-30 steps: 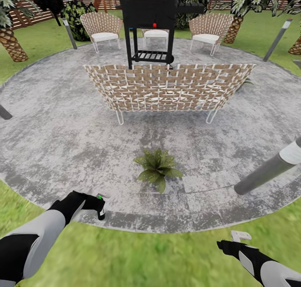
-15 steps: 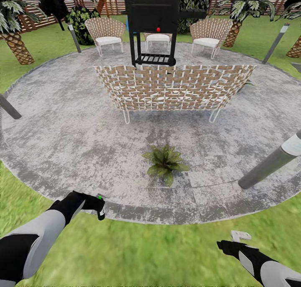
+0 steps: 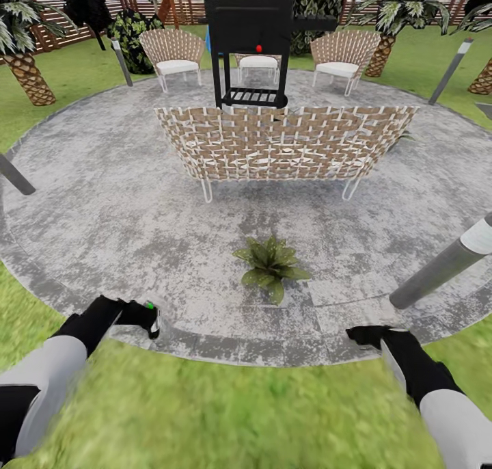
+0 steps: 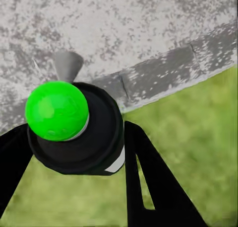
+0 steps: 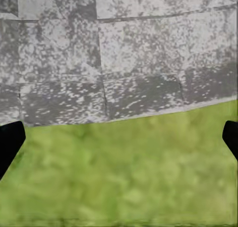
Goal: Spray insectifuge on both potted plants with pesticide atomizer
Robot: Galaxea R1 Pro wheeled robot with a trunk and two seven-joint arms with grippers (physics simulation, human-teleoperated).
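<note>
A: GARDEN PATIO — Your left pincer grips the pesticide atomizer, its black fingers closed against the bottle's sides, at the patio's near edge where paving meets lawn.

B: And the right?

A: Your right pincer hangs over that same patio edge, jaws spread wide with nothing between them.

B: The plants?

A: One potted plant sits on the patio, between the woven bench and the paving's near edge. Beyond the bench stands a black grill.
</note>
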